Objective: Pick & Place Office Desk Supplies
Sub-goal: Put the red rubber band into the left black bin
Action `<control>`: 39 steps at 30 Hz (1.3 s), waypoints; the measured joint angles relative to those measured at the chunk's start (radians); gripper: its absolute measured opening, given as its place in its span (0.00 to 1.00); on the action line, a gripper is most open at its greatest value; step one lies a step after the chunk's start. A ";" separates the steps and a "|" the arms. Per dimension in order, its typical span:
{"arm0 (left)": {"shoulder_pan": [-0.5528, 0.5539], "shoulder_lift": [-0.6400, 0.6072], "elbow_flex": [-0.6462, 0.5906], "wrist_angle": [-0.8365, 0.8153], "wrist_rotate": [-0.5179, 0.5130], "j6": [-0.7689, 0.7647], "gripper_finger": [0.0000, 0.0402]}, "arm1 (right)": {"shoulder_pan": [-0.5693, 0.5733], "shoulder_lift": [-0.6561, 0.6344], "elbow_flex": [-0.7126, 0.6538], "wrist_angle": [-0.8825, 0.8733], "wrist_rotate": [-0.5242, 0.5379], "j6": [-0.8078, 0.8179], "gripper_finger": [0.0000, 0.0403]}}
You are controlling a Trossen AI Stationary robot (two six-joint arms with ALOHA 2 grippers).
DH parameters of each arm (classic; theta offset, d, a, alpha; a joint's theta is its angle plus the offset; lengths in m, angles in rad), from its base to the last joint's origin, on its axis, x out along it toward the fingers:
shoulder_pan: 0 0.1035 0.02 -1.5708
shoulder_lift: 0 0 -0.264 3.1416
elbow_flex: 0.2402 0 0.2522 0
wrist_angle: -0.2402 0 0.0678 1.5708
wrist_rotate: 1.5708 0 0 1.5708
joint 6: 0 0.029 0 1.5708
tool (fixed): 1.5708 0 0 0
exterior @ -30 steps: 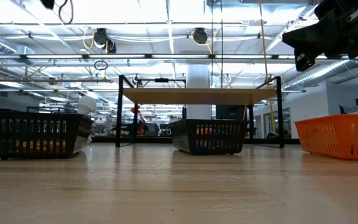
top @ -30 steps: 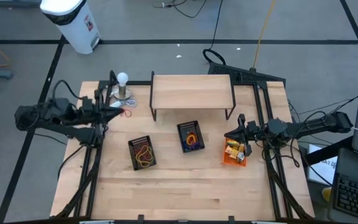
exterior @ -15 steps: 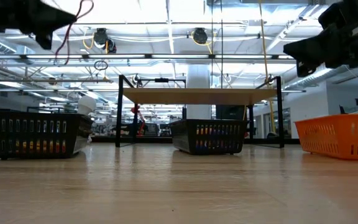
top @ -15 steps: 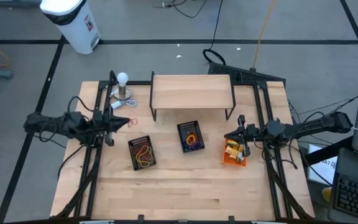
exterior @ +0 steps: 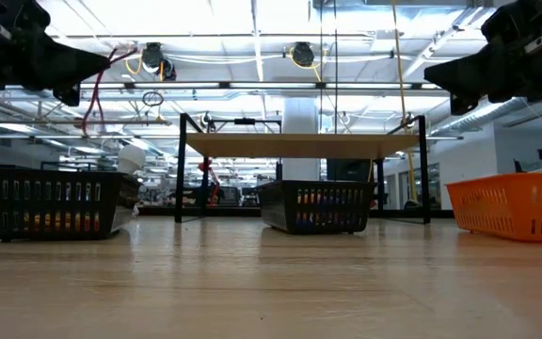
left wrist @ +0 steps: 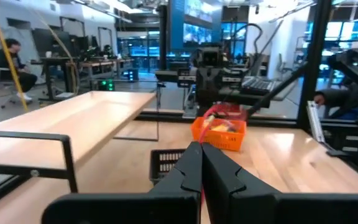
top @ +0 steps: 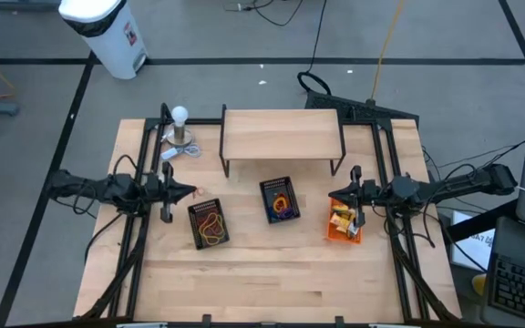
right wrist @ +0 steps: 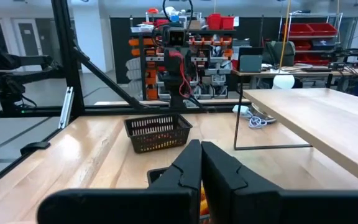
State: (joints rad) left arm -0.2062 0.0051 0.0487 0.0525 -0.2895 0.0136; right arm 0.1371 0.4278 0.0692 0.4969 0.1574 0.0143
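Note:
My left gripper hangs in the air just beyond the left black basket, shut on a red elastic loop. That basket holds red, yellow and orange loops. The middle black basket holds orange and purple ones. My right gripper, shut and holding nothing, hovers at the far left corner of the orange basket, which contains yellow packets. A white cord lies on the table by the white ball-topped stand. My left gripper pinches the red loop between its two shut fingers, and a red strip shows in the slit between them. The fingers lie about level, pointing toward the table's right. The loop is lifted clear and hangs slack below the fingertips.
A low wooden shelf on black legs stands at the far middle of the table, behind the baskets. Black frame rails run along both table sides. Bare wood stretches across the near half.
My left gripper has travelled from beside the ball-topped stand toward the table's near edge and a little right, up to the left black basket, and has come down somewhat. The red loop, which already hung from the gripper, has come along lifted clear and dangling.

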 joint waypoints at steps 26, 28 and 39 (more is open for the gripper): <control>-0.002 0.223 0.289 -0.267 -0.022 -0.165 0.00 | 0.000 0.000 -0.003 0.001 0.000 0.003 0.00; -0.002 0.320 0.381 -0.356 -0.023 -0.192 0.00 | 0.000 0.000 -0.003 0.003 0.000 0.002 0.00; -0.002 0.834 0.668 -0.714 0.127 -0.378 0.00 | 0.000 0.000 -0.003 0.008 0.000 0.000 0.00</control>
State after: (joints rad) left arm -0.2081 0.8396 0.7165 -0.6619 -0.1621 -0.3639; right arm 0.1371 0.4274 0.0658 0.5051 0.1570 0.0147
